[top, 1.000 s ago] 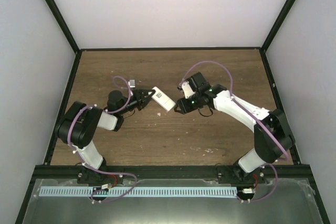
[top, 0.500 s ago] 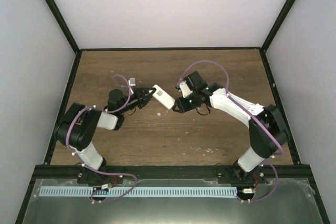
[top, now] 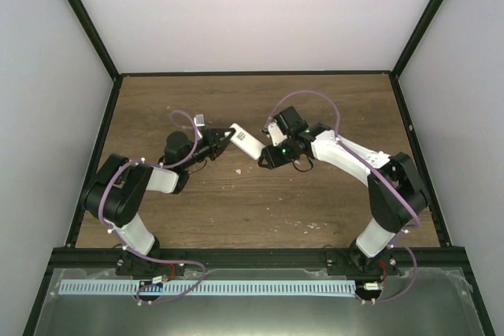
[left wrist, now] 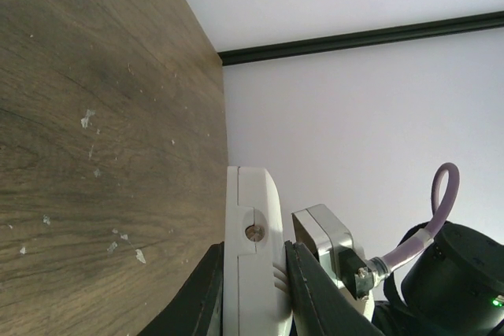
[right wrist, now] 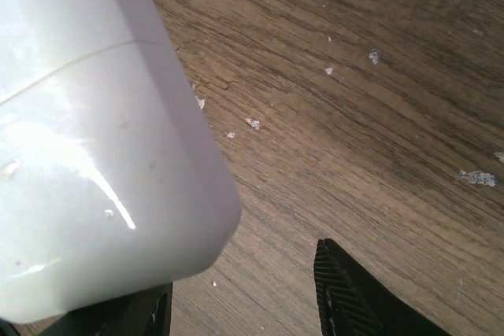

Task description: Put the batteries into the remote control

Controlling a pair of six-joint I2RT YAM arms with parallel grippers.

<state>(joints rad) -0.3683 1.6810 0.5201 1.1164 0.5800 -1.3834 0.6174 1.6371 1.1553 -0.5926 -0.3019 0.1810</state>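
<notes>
The white remote control (top: 246, 142) is held off the wooden table, pinched across its thickness by my left gripper (top: 224, 141), which is shut on it. In the left wrist view the remote (left wrist: 252, 249) stands edge-on between the dark fingers (left wrist: 206, 297), with a small round hole in its side. My right gripper (top: 264, 160) is open at the remote's free end. In the right wrist view the remote's glossy rounded end (right wrist: 94, 131) fills the left side, above one finger, while the other finger (right wrist: 354, 297) stands well apart. The blue batteries are out of view.
The brown wooden table (top: 260, 202) carries small white flecks (right wrist: 253, 123). White walls and a black frame (top: 256, 74) close in the back and sides. My right arm's wrist camera (left wrist: 331, 245) sits close beside the remote.
My right gripper has moved slightly down and left, closer to the remote's end. My left gripper has shifted the remote slightly farther back and right.
</notes>
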